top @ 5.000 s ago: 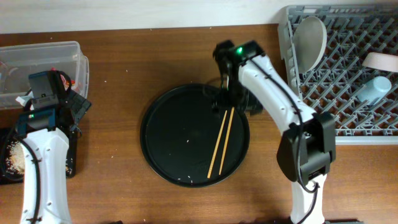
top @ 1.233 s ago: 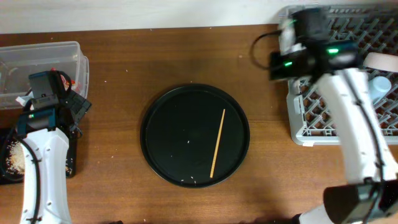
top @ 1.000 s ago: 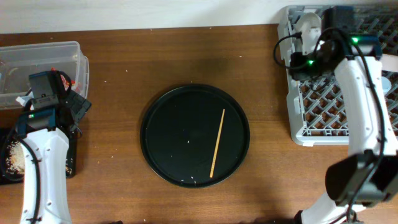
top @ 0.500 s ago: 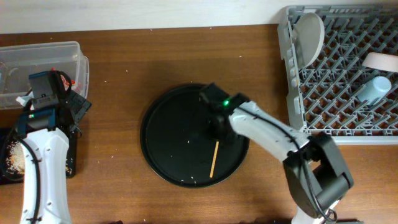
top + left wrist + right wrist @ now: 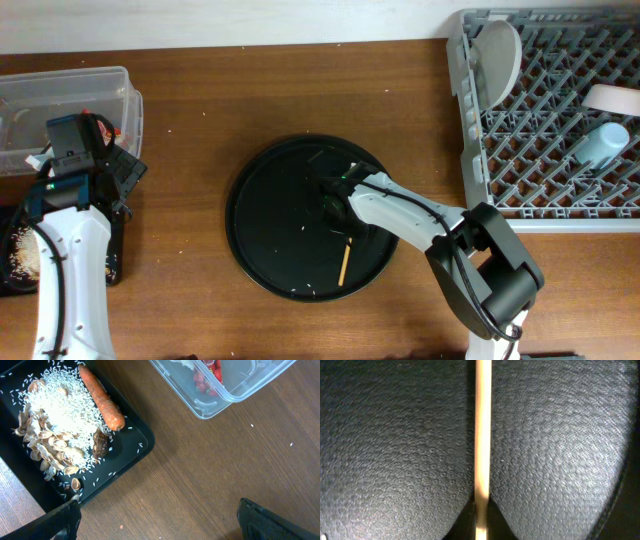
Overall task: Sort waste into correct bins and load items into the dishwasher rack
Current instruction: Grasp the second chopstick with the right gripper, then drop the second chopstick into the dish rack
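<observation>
Back from the rack (image 5: 540, 130), the right pincer (image 5: 481, 512) pinches the wooden chopstick (image 5: 482, 430) on the pebbled black round tray (image 5: 265, 225), hiding its upper end; the left pincer (image 5: 165, 527) gapes wide.

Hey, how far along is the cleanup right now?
Nearly done: plate, cup and bowl sit in the rack; rice and carrot lie in the black tray. In hand: the right hand is shut on a chopstick on the round tray. Left: racking that chopstick.

One chopstick (image 5: 344, 263), one cup (image 5: 600, 146), maybe one bowl (image 5: 612, 97)
</observation>
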{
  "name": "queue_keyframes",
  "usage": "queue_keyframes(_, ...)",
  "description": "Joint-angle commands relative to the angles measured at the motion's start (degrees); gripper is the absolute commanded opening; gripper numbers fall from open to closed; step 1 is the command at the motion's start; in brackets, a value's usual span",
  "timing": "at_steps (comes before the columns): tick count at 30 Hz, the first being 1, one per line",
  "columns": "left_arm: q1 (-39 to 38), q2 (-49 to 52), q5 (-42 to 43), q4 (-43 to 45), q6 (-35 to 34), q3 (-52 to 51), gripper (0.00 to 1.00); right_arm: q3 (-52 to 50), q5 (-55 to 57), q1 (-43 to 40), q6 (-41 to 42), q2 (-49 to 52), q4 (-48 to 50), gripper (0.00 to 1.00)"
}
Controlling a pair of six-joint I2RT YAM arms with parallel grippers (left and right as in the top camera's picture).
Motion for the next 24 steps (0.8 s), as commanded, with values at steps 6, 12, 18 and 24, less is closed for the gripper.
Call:
queue_keyframes(6,0.2,-0.2,-0.4,-0.1,-0.7,0.6,0.99,12.9,-0.9,-9.4,-18.5,-8.8,-12.0,0.04)
queue_keyframes(12,0.2,-0.3,-0.4,-0.1,-0.7,0.6,0.99,37.3,-2.9,-35.3,-54.2,-12.4,-21.6,0.04)
queue_keyframes(18,0.2,-0.2,-0.4,-0.1,-0.7,0.6,0.99,36.9,-9.3,-46.4,-68.0,-7.2,-16.3,0.04)
queue_keyframes(24,0.2,-0.3,-0.4,-0.1,-0.7,0.6,0.99,36.9,-8.9,-47.4,-68.9,4.1,-12.2,0.06)
